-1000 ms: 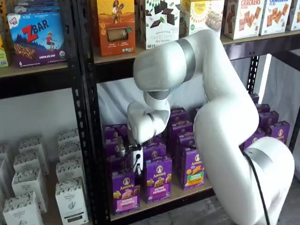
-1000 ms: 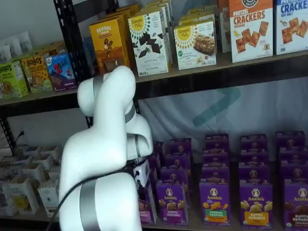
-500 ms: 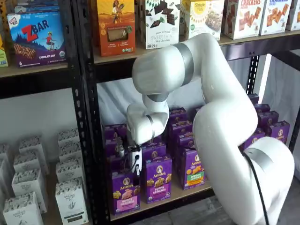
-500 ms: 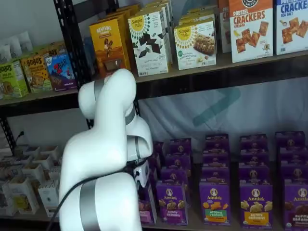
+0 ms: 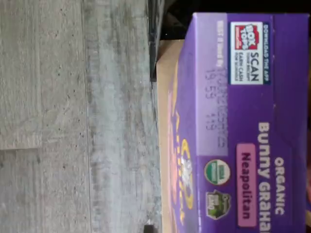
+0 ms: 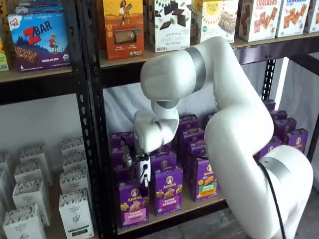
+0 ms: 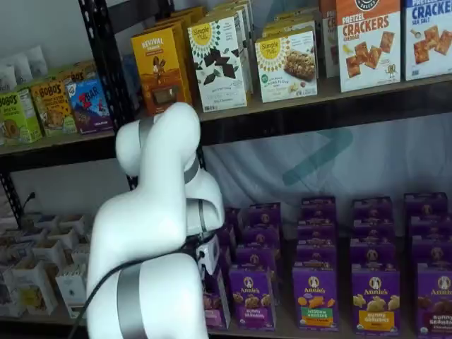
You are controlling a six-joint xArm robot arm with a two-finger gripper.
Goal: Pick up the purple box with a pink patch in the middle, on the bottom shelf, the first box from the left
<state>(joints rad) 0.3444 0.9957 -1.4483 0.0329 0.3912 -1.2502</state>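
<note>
Approach stage, grasp not confirmed. The purple box (image 6: pixel 133 204) is seen upright at the front of the bottom shelf (image 6: pixel 172 213), leftmost in its row, just beside the rack upright (image 6: pixel 94 149); a purple carton with a brown-snack front (image 6: pixel 168 190) stands right next to it.

The gripper (image 6: pixel 144 175) is positioned directly above the box's top edge, white body visible, but the fingers are seen side-on and partly masked by the boxes behind. No gap or contact can be made out, so the opening and any hold cannot be told. In the other shelf view the arm (image 7: pixel 152 233) blocks most of the box; only a pink-panel sliver is seen.

In the wrist view the box top (image 5: pixel 243 126) fills the right part of the frame at close range ("Neapolitan" label readable), floor beyond the shelf edge.

Judged done: alignment over target. Judged left: closing on the box, lift, withdrawal from the shelf.
</note>
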